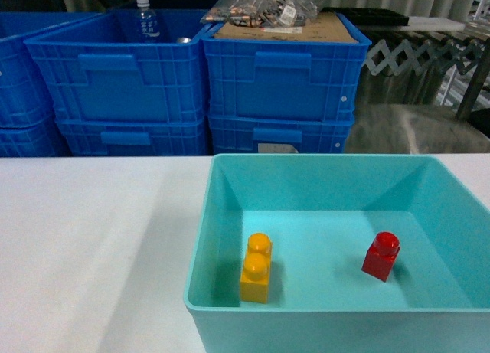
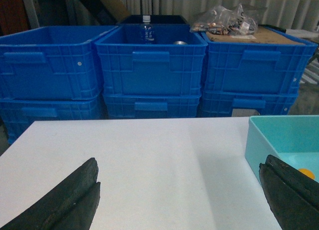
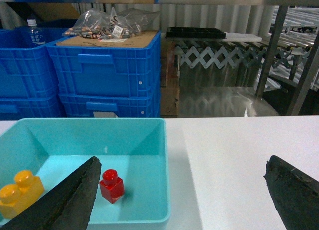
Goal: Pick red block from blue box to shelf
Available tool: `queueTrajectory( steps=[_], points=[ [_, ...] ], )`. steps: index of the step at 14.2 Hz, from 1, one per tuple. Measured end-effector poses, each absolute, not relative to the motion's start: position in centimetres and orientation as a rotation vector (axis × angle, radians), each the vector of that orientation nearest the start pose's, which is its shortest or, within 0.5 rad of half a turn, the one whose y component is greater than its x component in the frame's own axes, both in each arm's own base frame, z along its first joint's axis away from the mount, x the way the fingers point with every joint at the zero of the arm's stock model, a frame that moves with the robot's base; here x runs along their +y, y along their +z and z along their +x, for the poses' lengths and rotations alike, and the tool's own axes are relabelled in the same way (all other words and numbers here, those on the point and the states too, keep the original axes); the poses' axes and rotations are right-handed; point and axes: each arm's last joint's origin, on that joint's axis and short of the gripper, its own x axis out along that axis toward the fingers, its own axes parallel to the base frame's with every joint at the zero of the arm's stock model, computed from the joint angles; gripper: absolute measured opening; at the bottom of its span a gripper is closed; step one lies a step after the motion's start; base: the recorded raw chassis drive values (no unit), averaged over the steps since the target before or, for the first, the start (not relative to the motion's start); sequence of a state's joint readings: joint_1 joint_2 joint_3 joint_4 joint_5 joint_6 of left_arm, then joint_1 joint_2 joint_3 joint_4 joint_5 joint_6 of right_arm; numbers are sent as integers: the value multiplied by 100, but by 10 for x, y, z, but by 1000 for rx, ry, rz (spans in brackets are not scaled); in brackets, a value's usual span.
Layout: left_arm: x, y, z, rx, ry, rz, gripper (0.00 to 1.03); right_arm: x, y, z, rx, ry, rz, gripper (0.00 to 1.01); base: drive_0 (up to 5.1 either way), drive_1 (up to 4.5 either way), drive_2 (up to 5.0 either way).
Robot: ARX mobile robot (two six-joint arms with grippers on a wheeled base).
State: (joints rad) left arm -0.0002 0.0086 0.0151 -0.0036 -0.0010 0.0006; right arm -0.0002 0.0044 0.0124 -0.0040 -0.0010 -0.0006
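Right wrist view: the right gripper (image 3: pixel 182 200) is seen with its two dark fingers (image 3: pixel 70 200) spread wide apart and nothing held between them. Its left finger hangs over the near part of the blue box (image 3: pixel 164 190), just beside the red block (image 3: pixel 111 185), which stands upright on the box floor without being touched. A yellow brick (image 3: pixel 17 192) lies further left in the same box. In the left wrist view, the left gripper (image 2: pixel 179 200) is likewise held wide open and empty above the white table (image 2: pixel 149 160), with the box at its right. Stacked blue crates (image 1: pixel 191 85) are ranged at the far side, one holding a bottle (image 1: pixel 145 20), another topped with cardboard (image 1: pixel 287 27) and plastic bags (image 1: pixel 260 4).
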Motion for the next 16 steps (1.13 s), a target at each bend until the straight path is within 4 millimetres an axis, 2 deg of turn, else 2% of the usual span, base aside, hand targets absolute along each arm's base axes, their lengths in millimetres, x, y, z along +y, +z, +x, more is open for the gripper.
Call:
queueTrajectory(
  steps=[16],
  points=[
    [0, 168, 97, -3, 1, 1, 98, 0, 167, 97, -4, 1, -1, 98, 0, 0, 0]
  ],
)
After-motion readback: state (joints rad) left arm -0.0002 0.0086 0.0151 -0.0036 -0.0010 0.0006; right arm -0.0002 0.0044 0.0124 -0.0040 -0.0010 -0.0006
